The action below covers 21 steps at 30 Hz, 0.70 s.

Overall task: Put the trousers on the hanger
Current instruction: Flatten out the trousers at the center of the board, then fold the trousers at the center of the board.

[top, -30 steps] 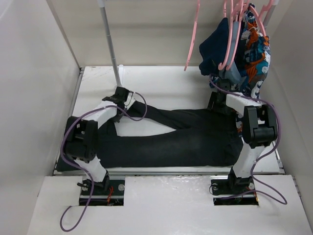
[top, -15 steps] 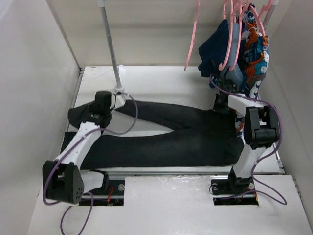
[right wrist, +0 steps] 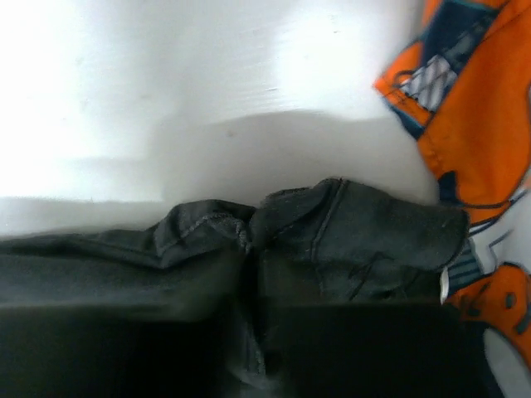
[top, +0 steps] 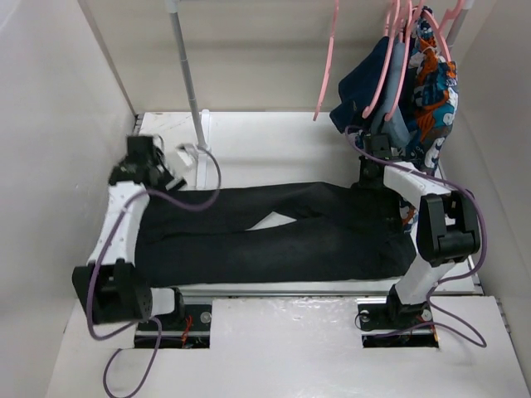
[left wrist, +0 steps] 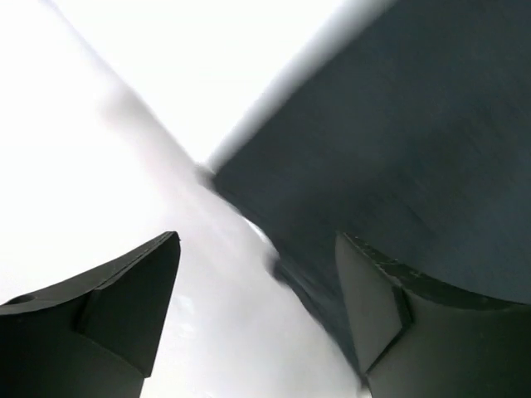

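Observation:
The black trousers [top: 274, 236] lie flat across the table, waist at the right and legs to the left. My left gripper [top: 153, 170] hovers at the far-left leg ends. In the left wrist view this gripper [left wrist: 257, 249] is open with nothing between the fingers, and the trouser fabric [left wrist: 398, 124] lies beside the right finger [left wrist: 398, 315]. My right gripper [top: 372, 170] sits low at the waistband. In the right wrist view its dark fingers pinch a raised fold of the bunched waistband [right wrist: 332, 232]. The bare pink hanger [top: 327, 66] hangs at the back, apart from both grippers.
Other pink hangers at the back right carry a navy garment [top: 358, 83] and a patterned blue-orange one [top: 431, 91], which hangs close to the right gripper. A grey rack pole [top: 187, 75] stands at the back left. White walls enclose the white table [top: 274, 141].
My left arm swung out to the far left, drawing the trouser legs straighter, and its jaws opened off the fabric. The right gripper has stayed at the waistband.

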{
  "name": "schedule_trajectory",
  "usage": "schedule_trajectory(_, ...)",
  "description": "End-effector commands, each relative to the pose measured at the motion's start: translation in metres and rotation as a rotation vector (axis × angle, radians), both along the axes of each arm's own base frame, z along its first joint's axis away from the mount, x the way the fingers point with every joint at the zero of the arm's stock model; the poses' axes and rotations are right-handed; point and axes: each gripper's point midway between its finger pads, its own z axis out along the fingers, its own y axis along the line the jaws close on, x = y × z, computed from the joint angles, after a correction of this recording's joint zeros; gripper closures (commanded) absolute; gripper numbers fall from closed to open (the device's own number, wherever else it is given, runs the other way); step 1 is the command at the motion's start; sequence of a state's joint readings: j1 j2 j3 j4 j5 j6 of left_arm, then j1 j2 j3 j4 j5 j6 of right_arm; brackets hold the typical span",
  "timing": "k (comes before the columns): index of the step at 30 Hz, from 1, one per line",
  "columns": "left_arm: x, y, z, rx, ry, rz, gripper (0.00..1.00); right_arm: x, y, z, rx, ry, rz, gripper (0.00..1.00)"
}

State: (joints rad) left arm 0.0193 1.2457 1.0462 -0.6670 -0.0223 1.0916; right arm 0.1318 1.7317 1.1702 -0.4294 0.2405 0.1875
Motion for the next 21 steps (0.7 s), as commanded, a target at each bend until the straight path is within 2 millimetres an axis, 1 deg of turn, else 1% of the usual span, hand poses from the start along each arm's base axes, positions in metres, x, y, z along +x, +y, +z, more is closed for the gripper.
schedule_trajectory(1,0.032,-0.008,0.036,-0.317,-0.051,0.148,0.27,0.012,0.005,0.027,-0.027,-0.070,0.037,0.59)
schedule_trajectory(2,0.040,0.006,0.019,-0.341,-0.003,0.228,0.27,0.009,0.004,0.026,-0.028,-0.058,0.037,0.43)
schedule_trajectory(3,0.050,0.016,0.020,-0.363,-0.025,0.314,0.27,0.009,0.004,0.030,-0.027,-0.070,0.037,0.34)
schedule_trajectory(4,0.061,0.034,0.016,-0.336,-0.051,0.388,0.27,0.007,-0.001,0.029,-0.029,-0.057,0.025,0.27)
schedule_trajectory(5,0.064,0.045,0.005,-0.332,-0.045,0.456,0.27,0.007,-0.008,0.035,-0.041,-0.071,0.006,0.17)
schedule_trajectory(6,0.069,0.063,-0.011,-0.328,-0.027,0.538,0.27,0.004,-0.009,0.040,-0.041,-0.078,-0.009,0.12)
schedule_trajectory(7,0.075,0.072,-0.013,-0.349,-0.050,0.633,0.27,-0.002,-0.018,0.035,-0.052,-0.054,-0.029,0.11)
schedule_trajectory(8,0.081,0.082,-0.016,-0.354,-0.073,0.687,0.25,-0.004,-0.028,0.038,-0.061,-0.056,-0.057,0.08)
schedule_trajectory(9,0.084,0.090,-0.028,-0.361,-0.062,0.740,0.25,-0.007,-0.035,0.037,-0.071,-0.044,-0.073,0.04)
schedule_trajectory(10,0.086,0.102,-0.031,-0.379,-0.077,0.794,0.23,-0.006,-0.040,0.040,-0.072,-0.045,-0.087,0.04)
schedule_trajectory(11,0.095,0.108,-0.028,-0.405,-0.121,0.833,0.22,-0.006,-0.045,0.039,-0.073,-0.035,-0.099,0.00)
schedule_trajectory(12,0.099,0.112,-0.032,-0.400,-0.136,0.855,0.22,0.000,-0.053,0.042,-0.072,-0.045,-0.121,0.00)
schedule_trajectory(13,0.104,0.116,-0.042,-0.391,-0.135,0.876,0.22,-0.001,-0.057,0.033,-0.076,-0.010,-0.129,0.00)
schedule_trajectory(14,0.105,0.124,-0.047,-0.358,-0.143,0.896,0.22,0.000,-0.055,0.028,-0.066,0.014,-0.121,0.00)
schedule_trajectory(15,0.113,0.129,-0.049,-0.352,-0.167,0.909,0.21,0.003,-0.059,0.024,-0.065,0.024,-0.119,0.00)
schedule_trajectory(16,0.113,0.132,-0.068,-0.335,-0.125,0.925,0.21,0.009,-0.059,0.025,-0.066,0.028,-0.119,0.00)
schedule_trajectory(17,0.119,0.136,-0.071,-0.324,-0.127,0.931,0.21,0.008,-0.059,0.011,-0.069,0.074,-0.118,0.00)
schedule_trajectory(18,0.120,0.140,-0.079,-0.302,-0.114,0.944,0.21,0.012,-0.058,0.007,-0.066,0.083,-0.105,0.00)
schedule_trajectory(19,0.116,0.141,-0.100,-0.280,-0.062,0.947,0.21,0.015,-0.055,0.005,-0.054,0.092,-0.097,0.00)
schedule_trajectory(20,0.117,0.144,-0.105,-0.264,-0.053,0.945,0.19,0.014,-0.055,-0.006,-0.055,0.120,-0.096,0.00)
schedule_trajectory(21,0.112,0.148,-0.112,-0.253,-0.036,0.960,0.19,0.017,-0.053,-0.008,-0.044,0.121,-0.089,0.00)
